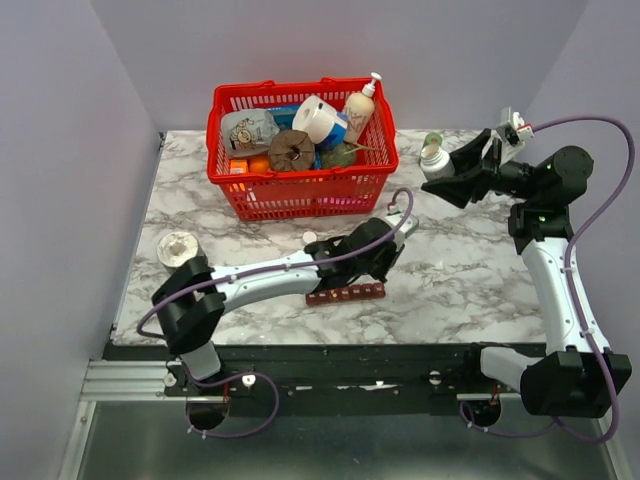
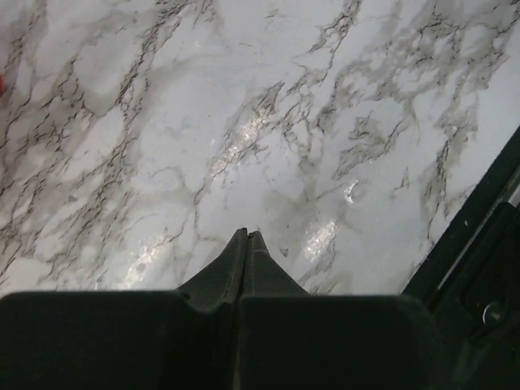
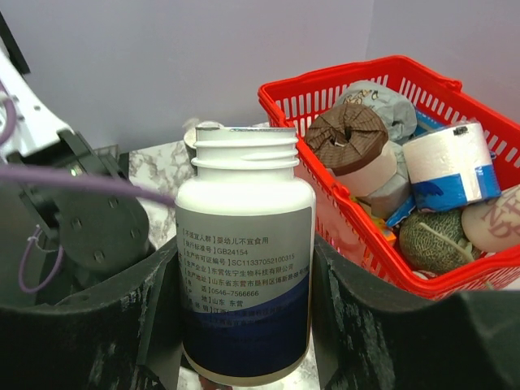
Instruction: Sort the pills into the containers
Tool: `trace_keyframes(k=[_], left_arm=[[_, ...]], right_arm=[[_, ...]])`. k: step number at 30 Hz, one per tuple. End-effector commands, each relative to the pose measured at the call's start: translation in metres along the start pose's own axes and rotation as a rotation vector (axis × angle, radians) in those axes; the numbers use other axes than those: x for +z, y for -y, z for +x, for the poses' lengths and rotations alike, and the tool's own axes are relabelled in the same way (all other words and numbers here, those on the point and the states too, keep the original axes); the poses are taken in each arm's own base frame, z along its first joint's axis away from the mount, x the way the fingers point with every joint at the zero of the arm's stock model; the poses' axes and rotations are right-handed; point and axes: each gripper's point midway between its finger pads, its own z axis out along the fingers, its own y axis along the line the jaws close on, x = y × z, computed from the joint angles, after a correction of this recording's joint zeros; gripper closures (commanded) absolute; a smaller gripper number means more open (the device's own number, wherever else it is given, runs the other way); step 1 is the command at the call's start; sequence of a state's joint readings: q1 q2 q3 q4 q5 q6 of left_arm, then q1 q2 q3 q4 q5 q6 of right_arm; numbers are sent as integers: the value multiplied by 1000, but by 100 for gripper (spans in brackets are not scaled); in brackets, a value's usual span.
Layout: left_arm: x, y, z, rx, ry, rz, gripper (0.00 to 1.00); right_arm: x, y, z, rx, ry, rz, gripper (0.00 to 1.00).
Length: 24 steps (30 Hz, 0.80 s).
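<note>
Meanwhile the containers [image 1: 345,294] hide their contents; left fingers [image 2: 234,262] press together, right fingers [image 3: 370,325] pinch an uncapped bottle [image 3: 244,268].

Plenty out of sight here, folks!
Top view, centre: the left arm [image 1: 290,272] lies across the strip [image 1: 346,294] and covers part of its upper edge, and the strip's lids are too small to read as open or shut. A white speck [image 1: 309,237] just below the basket [image 1: 300,195] is too tiny to name. Over to the right wrist view: the bottle [image 3: 244,268] shows its base just above the lower edge, its contents are hidden, and the basket runs off the right edge.
</note>
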<state>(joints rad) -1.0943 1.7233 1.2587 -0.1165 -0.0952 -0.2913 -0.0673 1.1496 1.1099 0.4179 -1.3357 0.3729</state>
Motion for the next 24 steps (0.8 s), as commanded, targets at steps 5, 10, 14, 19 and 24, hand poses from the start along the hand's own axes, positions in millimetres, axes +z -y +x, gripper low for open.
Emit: trace_keyframes(k=[5, 10, 14, 19, 24], left_arm=[[-41, -53, 16, -130, 16, -76, 77], [-70, -124, 29, -207, 56, -309, 40], [-90, -177, 46, -257, 84, -462, 15], [-74, -207, 55, -340, 45, -509, 14], [-50, -229, 70, -424, -83, -661, 12]], right_arm=[[-3, -5, 9, -16, -29, -15, 87], [-4, -4, 21, 4, -38, -9, 87], [-3, -5, 30, 6, -43, -10, 87], [-3, -4, 35, 19, -46, -10, 87], [-3, -5, 38, 17, -47, -7, 87]])
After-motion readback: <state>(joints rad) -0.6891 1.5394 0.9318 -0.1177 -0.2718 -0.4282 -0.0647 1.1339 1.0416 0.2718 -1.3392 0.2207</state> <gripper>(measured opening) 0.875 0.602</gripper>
